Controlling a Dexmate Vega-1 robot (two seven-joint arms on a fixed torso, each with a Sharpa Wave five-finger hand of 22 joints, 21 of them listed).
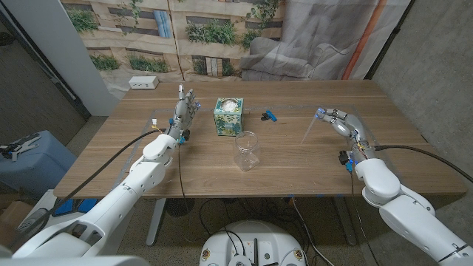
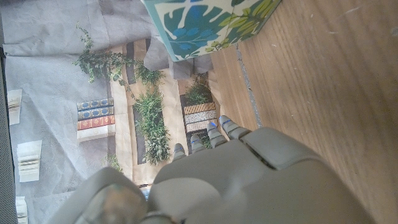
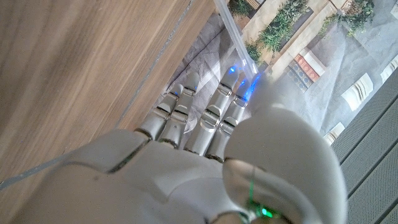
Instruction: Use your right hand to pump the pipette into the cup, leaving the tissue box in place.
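A clear plastic cup (image 1: pixel 247 151) stands upright near the table's middle front. Behind it and slightly to the left sits the teal leaf-patterned tissue box (image 1: pixel 228 116), whose side shows at the top middle of the left wrist view (image 2: pixel 205 25). My right hand (image 1: pixel 338 120) hovers at the table's right side, well right of the cup, and pinches the top of a thin clear pipette (image 1: pixel 310 130) that slants down towards the table. In the right wrist view the pipette tube (image 3: pixel 233 31) runs out beyond my right hand (image 3: pixel 205 143). My left hand (image 1: pixel 186 106) is held level left of the tissue box, holding nothing.
A small blue object (image 1: pixel 269 114) lies between the tissue box and my right hand. A white box (image 1: pixel 143 83) sits at the table's back left. The right table edge (image 1: pixel 414 125) is close to my right arm. Grey cloth hangs behind the table.
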